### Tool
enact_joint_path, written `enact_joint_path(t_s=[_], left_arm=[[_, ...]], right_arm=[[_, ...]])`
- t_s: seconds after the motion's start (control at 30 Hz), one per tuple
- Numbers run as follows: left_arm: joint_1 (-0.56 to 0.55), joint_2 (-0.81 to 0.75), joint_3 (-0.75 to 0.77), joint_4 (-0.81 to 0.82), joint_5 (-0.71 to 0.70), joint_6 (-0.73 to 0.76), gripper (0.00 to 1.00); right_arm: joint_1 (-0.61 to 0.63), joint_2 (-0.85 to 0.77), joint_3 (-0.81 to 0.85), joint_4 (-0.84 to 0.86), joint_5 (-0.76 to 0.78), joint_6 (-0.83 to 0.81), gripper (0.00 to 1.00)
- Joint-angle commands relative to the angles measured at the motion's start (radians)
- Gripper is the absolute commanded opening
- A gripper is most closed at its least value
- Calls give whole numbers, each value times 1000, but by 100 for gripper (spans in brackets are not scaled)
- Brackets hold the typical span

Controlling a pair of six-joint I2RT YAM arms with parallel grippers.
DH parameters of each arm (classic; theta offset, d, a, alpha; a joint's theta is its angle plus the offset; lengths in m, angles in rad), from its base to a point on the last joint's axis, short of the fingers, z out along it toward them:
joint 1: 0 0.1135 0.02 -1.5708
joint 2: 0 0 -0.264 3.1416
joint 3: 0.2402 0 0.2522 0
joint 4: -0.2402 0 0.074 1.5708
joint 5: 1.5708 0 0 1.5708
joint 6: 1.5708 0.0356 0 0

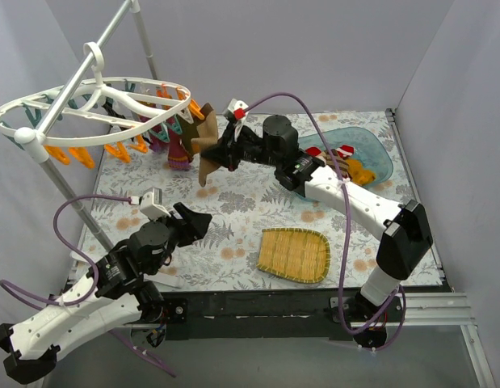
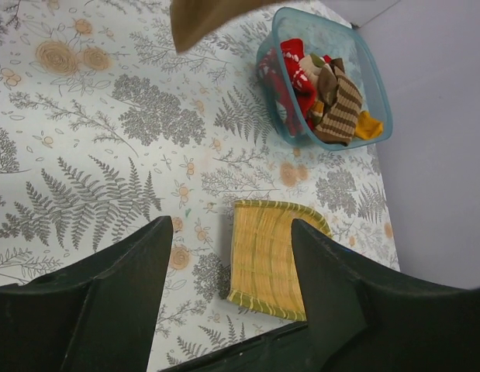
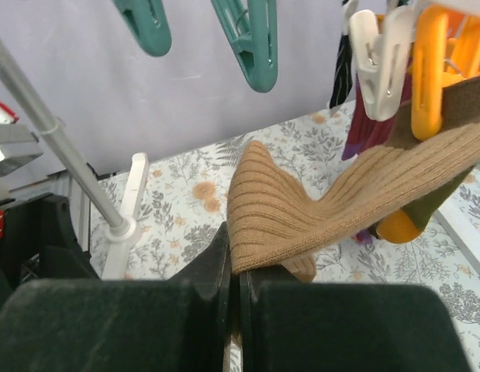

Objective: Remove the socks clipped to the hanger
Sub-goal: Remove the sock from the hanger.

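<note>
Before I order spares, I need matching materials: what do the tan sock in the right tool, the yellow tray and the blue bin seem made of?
Tan sock: ribbed knit fabric, matte, judging by its parallel ridges and soft bend. Yellow tray: probably woven bamboo or reed, from its fine slats and bound rim. Blue bin: likely translucent plastic, smooth; socks show through its wall.
</note>
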Motion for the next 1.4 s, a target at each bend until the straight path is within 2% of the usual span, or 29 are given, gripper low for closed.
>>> enact_joint_path(t_s=[0.0, 0.17, 0.43, 0.7, 0.9, 1.03, 1.07, 1.13, 1.27, 1.3, 1.37], left_arm=[[-2, -19, 54, 33, -13, 52, 62], [-2, -36, 71, 57, -21, 97, 65], [-2, -36, 72, 141, -85, 179, 72], [-2, 38, 46, 281, -126, 250, 78], [-2, 118, 42, 364, -140, 262, 76], [-2, 124, 25, 398, -159, 256, 69], [-4, 118, 22, 404, -165, 255, 62], [-2, 112, 17, 410, -180, 259, 56], [-4, 116, 14, 398, -202, 252, 32], [-2, 115, 12, 398, -203, 252, 19], [-4, 115, 11, 392, -212, 252, 8]], right_arm=[[42, -79, 0, -107, 21, -71, 1], [74, -100, 18, -184, 8, -63, 1], [120, -93, 29, -212, -39, -37, 1], [137, -65, 72, -218, -58, 1, 1], [137, -39, 109, -227, -68, 24, 1], [137, -25, 124, -230, -75, 38, 1], [139, -24, 126, -231, -74, 41, 1], [137, -19, 124, -232, -74, 42, 1], [137, -13, 117, -221, -75, 58, 1], [137, -11, 117, -219, -74, 59, 1], [139, -8, 117, -215, -78, 62, 1]])
